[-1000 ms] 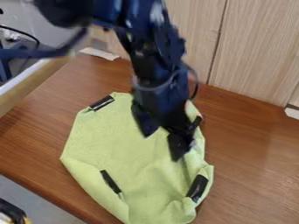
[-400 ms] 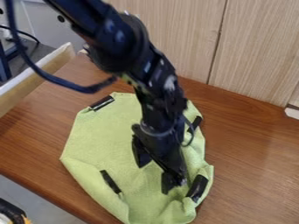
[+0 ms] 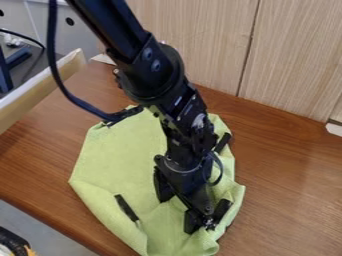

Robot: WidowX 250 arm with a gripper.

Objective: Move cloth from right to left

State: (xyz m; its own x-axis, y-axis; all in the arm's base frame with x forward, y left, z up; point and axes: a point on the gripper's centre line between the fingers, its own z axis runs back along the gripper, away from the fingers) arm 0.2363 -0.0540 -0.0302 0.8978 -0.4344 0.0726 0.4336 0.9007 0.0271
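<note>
Right over the near right part of the green cloth (image 3: 120, 160) is where I've got the claw (image 3: 177, 216), as seen in the camera view. It's spread, two fingers apart with a gap between them and green fabric showing below, so no grip on anything. Can't honestly tell from this angle if the tips are touching the fabric or sitting just above it.

The cloth itself lies on the brown desk (image 3: 287, 195), kinda rumpled, with folds bunched along its near end and right side. It's got black strips on it: one (image 3: 125, 207) on the near left part, another (image 3: 224, 142) by the far right edge, and a third (image 3: 223, 209) near the right edge, just beside the claw.

My arm (image 3: 150, 70) slants down over the cloth from beyond its far side, with a black cable (image 3: 70, 97) looping off to the left of it. Past the cloth's far side there's pale wood paneling (image 3: 200, 45), and out beyond its far left is a light wooden rim (image 3: 40, 90). Some black and yellow thing (image 3: 15, 242) is down past the cloth's near left, cut off by the view's edge.
</note>
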